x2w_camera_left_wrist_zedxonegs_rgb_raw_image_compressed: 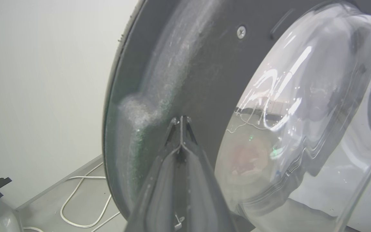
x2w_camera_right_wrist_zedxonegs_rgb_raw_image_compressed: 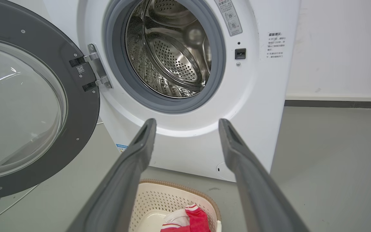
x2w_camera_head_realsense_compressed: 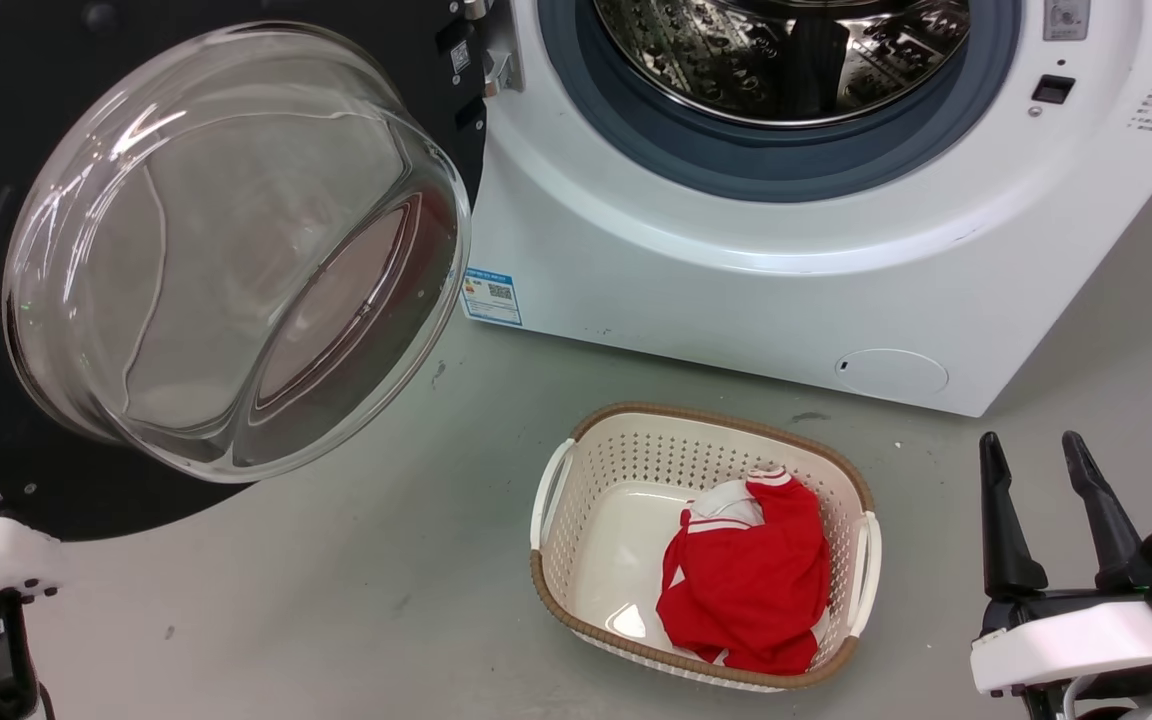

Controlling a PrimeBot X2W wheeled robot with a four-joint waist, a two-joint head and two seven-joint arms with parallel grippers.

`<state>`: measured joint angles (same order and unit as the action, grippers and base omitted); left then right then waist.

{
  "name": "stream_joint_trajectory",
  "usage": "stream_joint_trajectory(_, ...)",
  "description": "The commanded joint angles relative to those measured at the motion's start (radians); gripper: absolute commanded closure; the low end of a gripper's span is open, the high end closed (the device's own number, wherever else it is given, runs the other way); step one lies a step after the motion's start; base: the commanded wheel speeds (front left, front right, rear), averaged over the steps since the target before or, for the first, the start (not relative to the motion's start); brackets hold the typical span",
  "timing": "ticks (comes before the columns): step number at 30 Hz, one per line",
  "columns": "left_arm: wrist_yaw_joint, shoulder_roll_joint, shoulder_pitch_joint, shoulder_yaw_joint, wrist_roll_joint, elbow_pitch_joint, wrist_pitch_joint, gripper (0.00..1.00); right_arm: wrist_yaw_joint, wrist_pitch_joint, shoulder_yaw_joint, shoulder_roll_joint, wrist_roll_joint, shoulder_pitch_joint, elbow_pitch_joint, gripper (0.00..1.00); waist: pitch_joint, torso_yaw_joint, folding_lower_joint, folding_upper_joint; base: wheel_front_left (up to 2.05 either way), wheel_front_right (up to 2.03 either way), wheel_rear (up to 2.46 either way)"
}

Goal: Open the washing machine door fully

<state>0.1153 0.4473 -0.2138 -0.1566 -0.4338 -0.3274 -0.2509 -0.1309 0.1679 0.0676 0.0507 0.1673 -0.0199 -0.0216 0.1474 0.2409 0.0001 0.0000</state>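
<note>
Head view: washing machine door (x2w_camera_head_realsense_compressed: 236, 250) stands wide; left jaws closed, right jaws parted, empty.

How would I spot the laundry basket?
Find the big white front-loading washing machine with the shiny steel drum. On the grey floor just in front of it sits a cream plastic basket full of little holes. Its brown rim and the crumpled red-and-white cloth inside set it apart.
</note>
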Motion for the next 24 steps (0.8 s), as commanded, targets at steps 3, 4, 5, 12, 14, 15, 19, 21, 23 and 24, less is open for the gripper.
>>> stream_joint_trajectory(3,0.014,-0.011,0.039,-0.003,0.019,0.026,-0.008,1.0,0.0,0.014,0.0,-0.001,0.014,0.015,0.011,0.0,-0.018,-0.014,-0.0001,0.0,0.0,0.0,0.0)
stream_joint_trajectory(4,0.018,-0.017,0.056,-0.001,0.024,0.043,-0.01,1.0,0.0,0.017,0.001,-0.001,0.016,0.012,0.012,0.0,-0.022,-0.018,-0.0001,0.0,0.0,0.0,0.0)
stream_joint_trajectory(5,0.023,-0.025,0.072,0.001,0.03,0.061,-0.01,1.0,0.0,0.02,0.0,-0.001,0.017,0.009,0.015,0.0,-0.028,-0.02,-0.0001,0.0,0.0,0.0,0.0)
stream_joint_trajectory(12,0.05,-0.09,0.223,0.049,0.085,0.205,-0.014,1.0,0.0,0.027,-0.013,-0.001,0.016,-0.024,0.035,0.0,-0.086,-0.044,-0.0001,0.0,0.0,0.0,0.0)
stream_joint_trajectory(14,0.053,-0.109,0.26,0.074,0.101,0.242,-0.015,1.0,0.0,0.025,-0.018,-0.001,0.014,-0.029,0.038,0.0,-0.103,-0.052,-0.0001,0.0,0.0,0.0,0.0)
stream_joint_trajectory(15,0.049,-0.12,0.275,0.087,0.104,0.262,-0.015,1.0,0.0,0.023,-0.022,-0.001,0.013,-0.032,0.039,0.0,-0.111,-0.058,-0.0001,0.0,0.0,0.0,0.0)
stream_joint_trajectory(19,0.038,-0.162,0.324,0.15,0.124,0.321,-0.015,1.0,0.0,0.015,-0.025,-0.001,0.008,-0.051,0.033,0.0,-0.138,-0.078,-0.0001,0.0,0.0,0.0,0.0)
stream_joint_trajectory(21,0.025,-0.176,0.333,0.179,0.133,0.339,-0.015,1.0,0.0,0.008,-0.031,-0.001,0.007,-0.054,0.028,0.0,-0.148,-0.092,-0.0001,0.0,0.0,0.0,0.0)
stream_joint_trajectory(23,0.015,-0.191,0.333,0.207,0.146,0.355,-0.015,1.0,0.0,0.001,-0.033,-0.001,0.005,-0.058,0.022,0.0,-0.154,-0.106,-0.0001,0.0,0.0,0.0,0.0)
stream_joint_trajectory(24,0.007,-0.198,0.332,0.219,0.151,0.362,-0.015,1.0,0.0,-0.001,-0.036,-0.001,0.004,-0.058,0.019,0.0,-0.157,-0.115,-0.0001,0.0,0.0,0.0,0.0)
